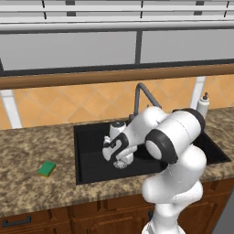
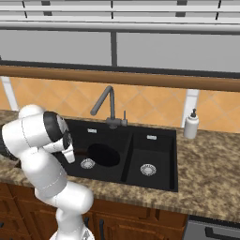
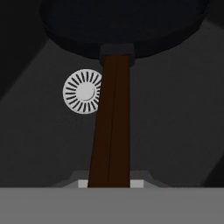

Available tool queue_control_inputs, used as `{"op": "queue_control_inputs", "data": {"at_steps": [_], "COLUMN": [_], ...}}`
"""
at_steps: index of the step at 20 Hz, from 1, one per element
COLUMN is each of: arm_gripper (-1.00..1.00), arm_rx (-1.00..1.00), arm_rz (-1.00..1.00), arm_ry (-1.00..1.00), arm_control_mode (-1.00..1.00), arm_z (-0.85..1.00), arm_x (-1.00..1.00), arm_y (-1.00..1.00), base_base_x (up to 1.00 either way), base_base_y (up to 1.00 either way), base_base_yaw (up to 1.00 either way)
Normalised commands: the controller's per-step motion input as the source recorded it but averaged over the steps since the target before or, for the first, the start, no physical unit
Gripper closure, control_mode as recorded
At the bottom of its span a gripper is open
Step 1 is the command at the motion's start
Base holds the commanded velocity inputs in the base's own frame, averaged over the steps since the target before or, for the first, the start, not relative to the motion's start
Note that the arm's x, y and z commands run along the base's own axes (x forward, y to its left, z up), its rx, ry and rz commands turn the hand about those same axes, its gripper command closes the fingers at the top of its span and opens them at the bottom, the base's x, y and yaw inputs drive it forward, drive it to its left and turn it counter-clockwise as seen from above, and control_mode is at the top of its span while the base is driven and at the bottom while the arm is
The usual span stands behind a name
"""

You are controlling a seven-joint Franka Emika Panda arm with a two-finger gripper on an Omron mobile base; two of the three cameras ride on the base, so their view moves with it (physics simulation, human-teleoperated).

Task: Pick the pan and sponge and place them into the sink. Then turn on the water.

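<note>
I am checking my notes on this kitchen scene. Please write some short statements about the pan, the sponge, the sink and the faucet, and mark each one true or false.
1. The sponge lies on the counter left of the sink. True.
2. The pan is on the counter beside the soap bottle. False: it is over the larger basin, its handle running down to the tool.
3. Water is running from the faucet. False: no stream shows.
4. A soap bottle stands on the counter right of the sink. True.
5. The sponge is already in the sink. False: it is on the counter.
</note>
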Motion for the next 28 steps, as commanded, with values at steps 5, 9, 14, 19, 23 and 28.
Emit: {"op": "queue_control_inputs", "data": {"at_steps": [5,9,14,19,23,28], "arm_gripper": [1.0,1.0,1.0,1.0,1.0,1.0], "arm_rx": [0.0,0.0,0.0,0.0,0.0,0.0], "arm_rz": [0.0,0.0,0.0,0.0,0.0,0.0], "arm_ry": [0.0,0.0,0.0,0.0,0.0,0.0], "arm_control_mode": [-1.0,-1.0,-1.0,-1.0,-1.0,-1.0], "arm_z": [-0.43,-0.42,-0.43,-0.43,-0.49,-0.39], "arm_x": [0.23,0.29,0.44,0.57,0.64,0.48], "arm_y": [-0.28,-0.25,-0.18,-0.03,0.0,0.0], "base_base_x": [0.0,0.0,0.0,0.0,0.0,0.0], "base_base_y": [0.0,0.0,0.0,0.0,0.0,0.0], "base_base_yaw": [0.0,0.0,0.0,0.0,0.0,0.0]}}
